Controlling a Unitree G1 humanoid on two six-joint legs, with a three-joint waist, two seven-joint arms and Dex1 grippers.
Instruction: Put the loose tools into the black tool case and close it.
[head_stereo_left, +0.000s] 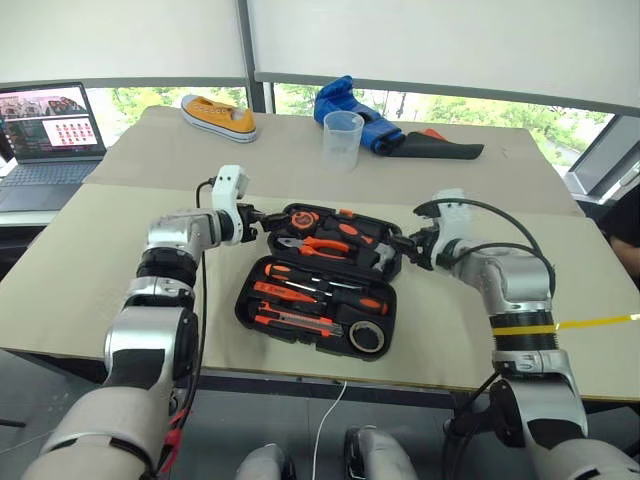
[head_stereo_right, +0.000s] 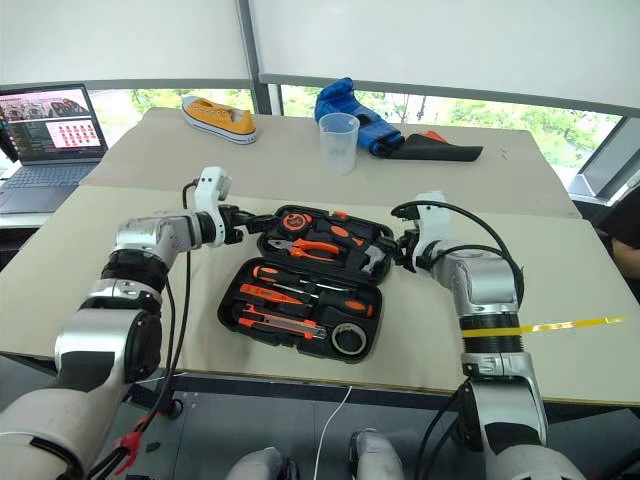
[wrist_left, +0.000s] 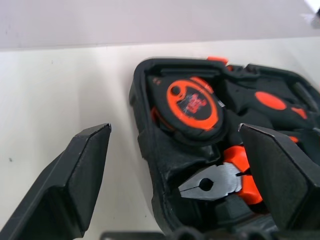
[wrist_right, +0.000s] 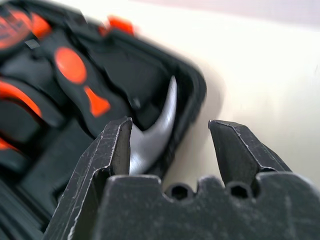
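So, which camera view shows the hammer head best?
The right wrist view: the hammer's curved steel claw is close and large, at the case edge. The eye views show the hammer small, beside the right gripper. The left wrist view gives no clear sight of it.

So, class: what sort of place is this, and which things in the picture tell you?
Probably an office or lab workroom: a laptop on a side desk, wide windows with roller blinds, and a plain worktable bearing an open tool case.
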